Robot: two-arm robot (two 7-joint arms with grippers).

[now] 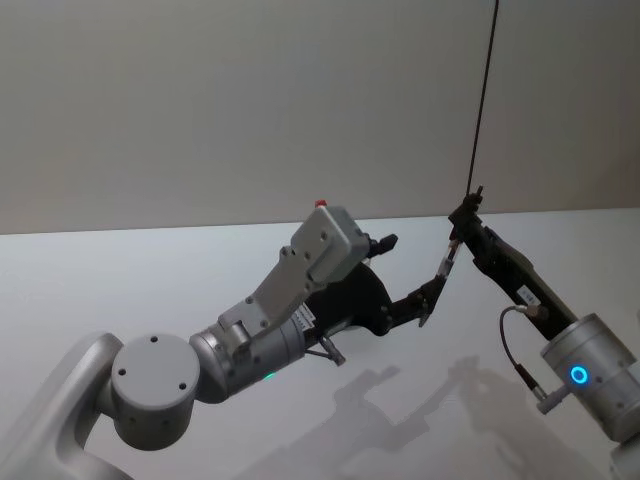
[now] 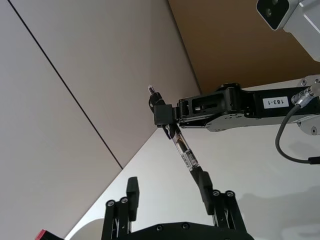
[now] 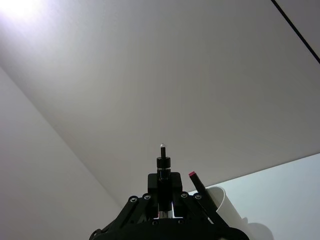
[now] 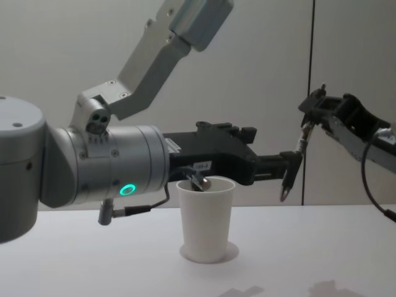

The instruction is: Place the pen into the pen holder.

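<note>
Pen (image 2: 184,150) held in air above table (image 1: 150,290), tilted, between both grippers. Right gripper (image 2: 165,114) clamped on pen's upper end, tip poking past its fingers. Left gripper (image 2: 167,192) wide apart; one finger (image 2: 202,182) touches pen's lower part, other finger stands clear. In chest view, pen (image 4: 301,143) hangs right of paper cup (image 4: 206,218). Cup upright on table, below left arm, well apart from pen.
</note>
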